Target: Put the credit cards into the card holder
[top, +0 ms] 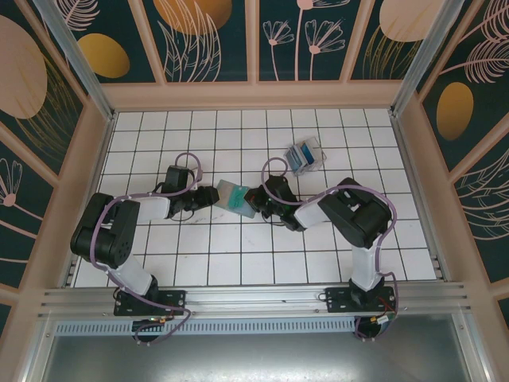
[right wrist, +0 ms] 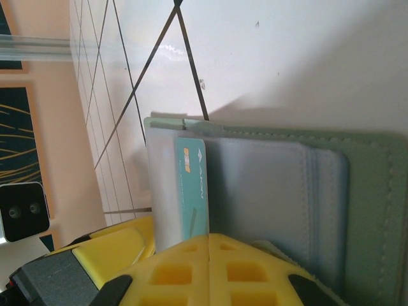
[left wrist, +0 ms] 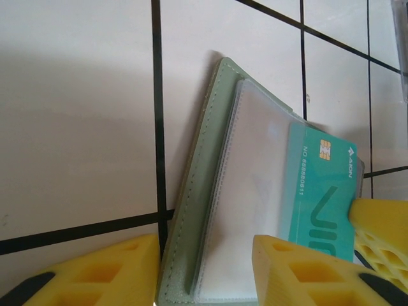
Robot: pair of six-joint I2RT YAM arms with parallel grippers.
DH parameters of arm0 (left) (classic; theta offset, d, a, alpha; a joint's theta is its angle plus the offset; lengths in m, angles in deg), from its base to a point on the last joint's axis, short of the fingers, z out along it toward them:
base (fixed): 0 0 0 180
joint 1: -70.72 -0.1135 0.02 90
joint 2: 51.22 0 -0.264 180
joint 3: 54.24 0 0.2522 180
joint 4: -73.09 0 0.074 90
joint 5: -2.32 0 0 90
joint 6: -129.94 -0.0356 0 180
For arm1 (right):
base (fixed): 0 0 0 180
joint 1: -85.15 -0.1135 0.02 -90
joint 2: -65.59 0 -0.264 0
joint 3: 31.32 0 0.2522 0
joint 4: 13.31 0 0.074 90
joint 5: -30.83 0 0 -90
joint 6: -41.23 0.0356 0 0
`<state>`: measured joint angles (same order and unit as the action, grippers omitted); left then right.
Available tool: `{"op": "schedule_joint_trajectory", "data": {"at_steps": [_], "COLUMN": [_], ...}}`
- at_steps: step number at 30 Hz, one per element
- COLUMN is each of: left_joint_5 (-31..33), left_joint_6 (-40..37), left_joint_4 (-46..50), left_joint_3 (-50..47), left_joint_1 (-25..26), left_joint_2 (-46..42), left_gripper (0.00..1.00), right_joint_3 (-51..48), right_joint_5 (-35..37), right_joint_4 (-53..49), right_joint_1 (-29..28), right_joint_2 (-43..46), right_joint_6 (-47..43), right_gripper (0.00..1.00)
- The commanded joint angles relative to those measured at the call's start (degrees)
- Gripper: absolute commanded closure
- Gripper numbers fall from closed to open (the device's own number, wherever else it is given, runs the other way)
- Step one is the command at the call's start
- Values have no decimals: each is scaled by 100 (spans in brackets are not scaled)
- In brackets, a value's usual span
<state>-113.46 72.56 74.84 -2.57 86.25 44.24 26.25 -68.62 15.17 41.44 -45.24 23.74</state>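
Teal card at holder's clear sleeve.
Right gripper [top: 256,199] clamped on teal card [left wrist: 319,191], card lying over open holder [top: 235,195] mid-table. Left gripper [top: 208,195] fingers apart at holder's edge. Other cards [top: 305,156] piled well apart, far right.

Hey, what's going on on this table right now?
Two robot arms are loading a card holder that lies open. The right gripper is shut on a teal credit card, held against the holder's clear pockets. I can't tell if it's in one yet. The left gripper sits at the holder's near end, fingers apart. The other credit cards lie piled farther back.
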Motion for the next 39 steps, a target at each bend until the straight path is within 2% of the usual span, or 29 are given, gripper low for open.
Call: {"op": "schedule_joint_trajectory", "data": {"at_steps": [1, 7, 13, 18, 22, 27, 34, 39], "left_joint_5": [-601, -636, -848, -671, -399, -111, 308, -94], "left_joint_6": [95, 78, 316, 376, 333, 423, 670, 1087], "left_joint_4": [3, 22, -274, -286, -245, -208, -190, -303], "left_joint_3": [-91, -72, -168, -222, -305, -285, -318, -358], "left_joint_1": [79, 98, 240, 256, 250, 255, 250, 68], "left_joint_2": [198, 95, 157, 88, -220, -267, -457, -624], "left_gripper": [59, 65, 65, 65, 65, 63, 60, 56], "right_joint_3": [-28, 30, 335, 968, 857, 1087, 1384, 1549], "right_joint_5": [434, 724, 495, -146, -116, -600, -696, -506], "right_joint_4": [183, 330, 383, -452, -870, -1209, -1663, -2343], "right_joint_1": [-116, -225, -336, -341, -298, -236, -174, -121], "right_joint_2": [-157, -214, -408, -575, -337, -435, -389, -59], "right_joint_6": [50, 70, -22, -788, -1399, -1990, -2469, -2889], "right_gripper": [100, 100, 100, 100, 100, 100, 83, 80]}}
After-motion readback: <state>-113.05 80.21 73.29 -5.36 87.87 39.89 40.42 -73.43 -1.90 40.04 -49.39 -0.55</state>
